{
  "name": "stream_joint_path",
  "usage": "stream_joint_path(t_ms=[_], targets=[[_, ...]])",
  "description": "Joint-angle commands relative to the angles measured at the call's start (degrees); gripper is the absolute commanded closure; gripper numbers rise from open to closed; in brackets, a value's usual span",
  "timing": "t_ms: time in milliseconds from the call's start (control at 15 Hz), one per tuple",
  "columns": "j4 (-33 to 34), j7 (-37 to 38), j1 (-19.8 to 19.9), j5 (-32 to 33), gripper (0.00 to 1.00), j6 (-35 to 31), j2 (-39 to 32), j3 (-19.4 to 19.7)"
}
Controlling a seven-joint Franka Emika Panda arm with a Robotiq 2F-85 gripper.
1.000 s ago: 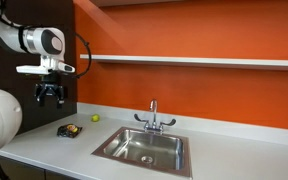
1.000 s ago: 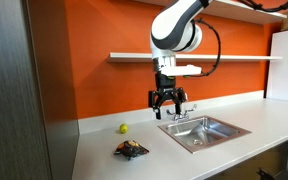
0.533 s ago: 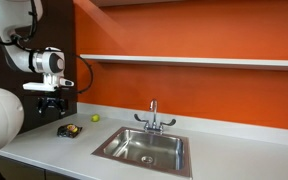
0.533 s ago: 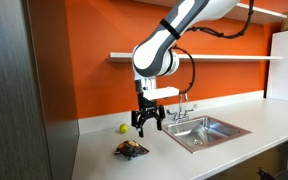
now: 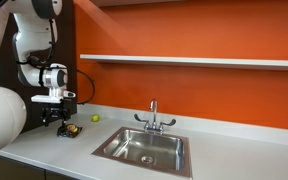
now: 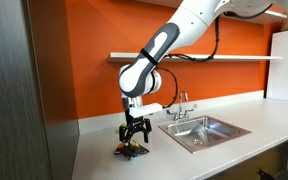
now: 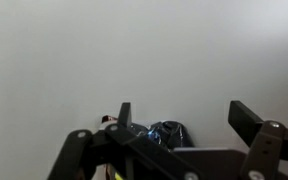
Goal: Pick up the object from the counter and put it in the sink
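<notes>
Arm [image 6: 149,65] and work area. The arm reaches down to the table [image 5: 39,152], well apart from the sink [image 5: 106,150]. The jaws are spread and hang just above the object [image 6: 132,150], a small dark item with yellow patches that lies on the table on the same side of the sink. In the wrist view the object [image 7: 169,132] sits low between the two fingers [image 7: 125,113], apparently touching neither, though the picture is dim. A yellow-green ball [image 5: 95,118] rests nearer the sink than the object.
</notes>
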State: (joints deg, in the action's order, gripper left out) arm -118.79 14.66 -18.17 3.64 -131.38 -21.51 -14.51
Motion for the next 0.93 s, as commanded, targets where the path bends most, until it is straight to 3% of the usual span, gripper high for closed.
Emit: stream_joint_path(t_ms=[0, 867], targets=[[7.2, 1.4, -2.2, 1.6, 0.00, 0.7, -5.6, 2.4], [17.2, 1.8, -4.9, 1.3, 0.00, 1.2, -13.9, 6.4]])
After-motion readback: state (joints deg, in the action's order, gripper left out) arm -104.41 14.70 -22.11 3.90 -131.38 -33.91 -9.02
